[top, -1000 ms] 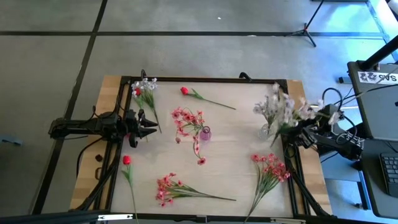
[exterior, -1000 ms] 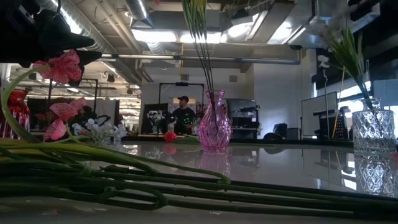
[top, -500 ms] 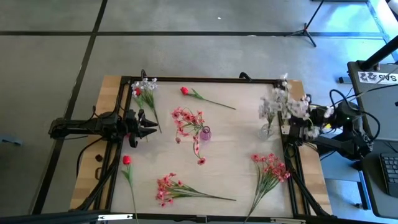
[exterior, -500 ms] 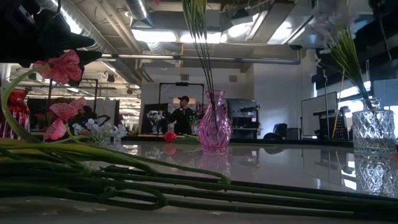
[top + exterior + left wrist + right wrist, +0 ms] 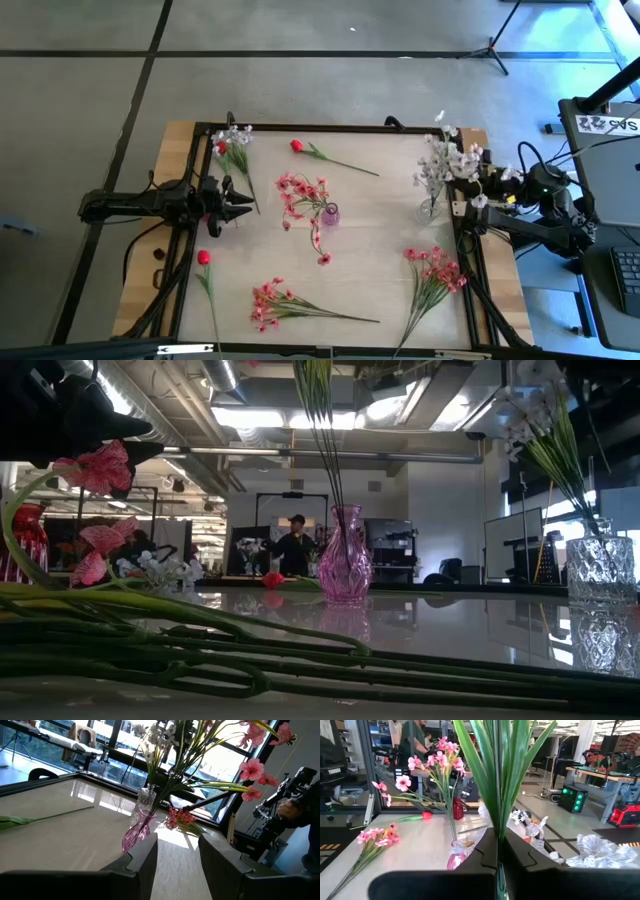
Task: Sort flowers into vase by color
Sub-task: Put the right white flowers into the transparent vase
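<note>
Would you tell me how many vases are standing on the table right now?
2. The pink vase stands near the table's middle, holding pink flowers. The clear vase stands by the right edge, where the right gripper holds more white flowers beside it.

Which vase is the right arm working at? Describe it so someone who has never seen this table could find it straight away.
Start at the table's right edge in the high view, where the right claw grips white flower stems. Under those blossoms stands the clear vase, next to the edge frame. It is colourless cut glass, whereas the pink vase mid-table is tinted and holds pink flowers.
</note>
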{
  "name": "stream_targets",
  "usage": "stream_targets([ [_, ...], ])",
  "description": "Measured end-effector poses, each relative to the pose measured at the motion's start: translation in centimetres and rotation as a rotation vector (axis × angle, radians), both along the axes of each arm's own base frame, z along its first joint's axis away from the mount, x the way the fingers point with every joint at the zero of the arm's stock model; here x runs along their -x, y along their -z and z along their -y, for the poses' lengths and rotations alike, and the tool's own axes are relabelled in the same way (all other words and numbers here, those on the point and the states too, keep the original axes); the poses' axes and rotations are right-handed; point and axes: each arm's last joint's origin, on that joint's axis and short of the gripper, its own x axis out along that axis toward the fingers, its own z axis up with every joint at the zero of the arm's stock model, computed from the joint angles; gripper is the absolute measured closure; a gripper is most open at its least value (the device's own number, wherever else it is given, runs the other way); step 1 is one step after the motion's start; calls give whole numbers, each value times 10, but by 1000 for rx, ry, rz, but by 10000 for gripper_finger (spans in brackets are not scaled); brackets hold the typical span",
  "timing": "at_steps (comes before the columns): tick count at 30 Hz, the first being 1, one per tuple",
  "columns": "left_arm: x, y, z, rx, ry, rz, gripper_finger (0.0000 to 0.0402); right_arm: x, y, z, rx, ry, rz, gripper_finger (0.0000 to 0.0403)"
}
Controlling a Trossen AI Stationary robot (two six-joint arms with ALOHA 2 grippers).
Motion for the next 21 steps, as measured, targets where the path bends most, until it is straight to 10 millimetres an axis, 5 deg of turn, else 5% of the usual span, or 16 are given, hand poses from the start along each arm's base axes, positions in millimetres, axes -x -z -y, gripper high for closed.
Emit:
stream_targets([
  [9,0,0,0,0,0,0,260,-2,-8,-1,-48,-58,113,397],
  [17,0,0,0,0,0,-1,260,42,-51,-18,-52,-200,229,397],
  [21,0,0,0,0,0,-1,260,58,-56,-24,-158,-260,198,397],
])
